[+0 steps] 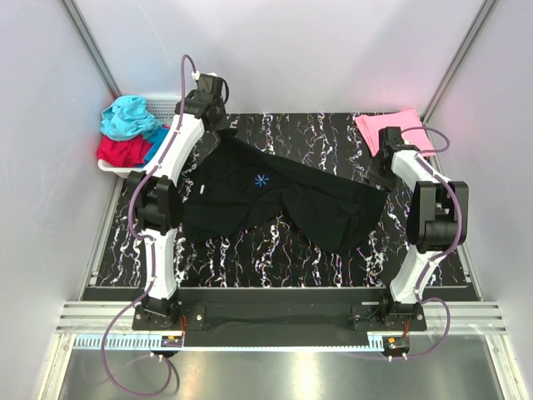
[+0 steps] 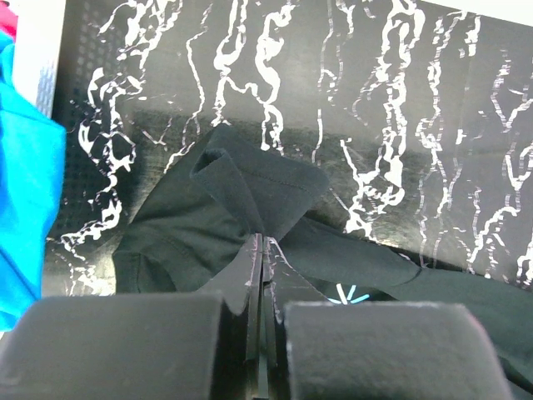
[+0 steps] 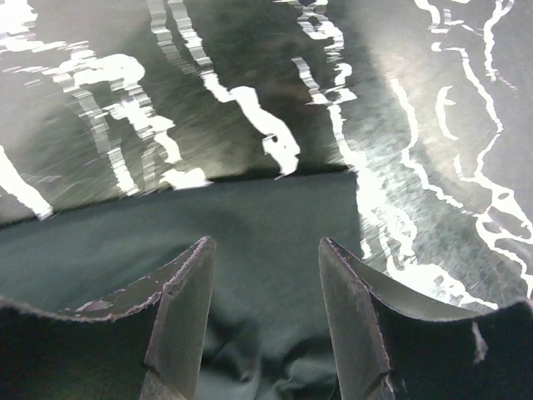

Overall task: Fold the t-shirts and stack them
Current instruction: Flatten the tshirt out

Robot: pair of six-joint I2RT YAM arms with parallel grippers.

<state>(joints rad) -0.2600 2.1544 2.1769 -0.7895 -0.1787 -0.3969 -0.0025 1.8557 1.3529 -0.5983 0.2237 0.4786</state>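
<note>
A large black t-shirt (image 1: 308, 208) with a light-blue starburst mark (image 1: 261, 180) lies spread and rumpled across the marbled table. At its far left corner my left gripper (image 1: 217, 119) is shut on a bunched fold of the black cloth (image 2: 229, 204), with the pinch at the fingertips (image 2: 262, 243). Low over the shirt's right end, my right gripper (image 1: 377, 167) stands open, with dark cloth (image 3: 250, 221) under and between its fingers (image 3: 198, 267) and nothing gripped. A folded pink t-shirt (image 1: 391, 129) lies at the far right. Teal (image 1: 129, 117), red (image 1: 121, 152) and blue shirts are piled at the far left.
A white lattice basket (image 1: 162, 106) holds the piled shirts at the far left corner, and blue cloth (image 2: 25, 192) spills over its side next to my left gripper. Grey walls close in both sides and the back. A metal rail runs along the near edge.
</note>
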